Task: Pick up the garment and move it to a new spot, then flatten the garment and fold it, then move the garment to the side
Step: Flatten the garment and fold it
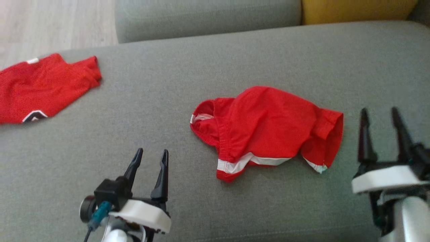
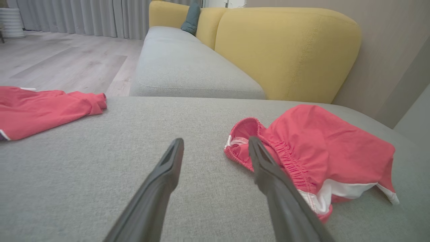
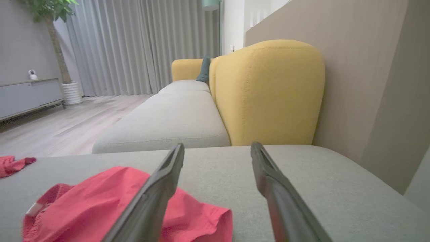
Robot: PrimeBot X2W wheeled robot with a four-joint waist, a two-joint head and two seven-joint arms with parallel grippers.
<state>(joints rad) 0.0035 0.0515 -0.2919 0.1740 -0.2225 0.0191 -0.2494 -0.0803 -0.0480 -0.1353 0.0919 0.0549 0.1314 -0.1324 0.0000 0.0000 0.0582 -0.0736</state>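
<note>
Head view: Red shirt (image 1: 37, 87) cut off by left frame edge. Right pincer (image 1: 378, 111) blurred, arm (image 1: 408, 215) cropped lower right. Right wrist view: red shorts (image 3: 84, 205) cropped at bottom edge, partly behind finger (image 3: 158, 191).

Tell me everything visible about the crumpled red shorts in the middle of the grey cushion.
The red shorts look like thin woven sportswear with a gathered elastic waistband, a white label inside it, and white stripes along the hems. They lie crumpled and bunched on the grey cushion, with the waistband toward the robot's left. The open left gripper and open right gripper flank them without touching.
</note>
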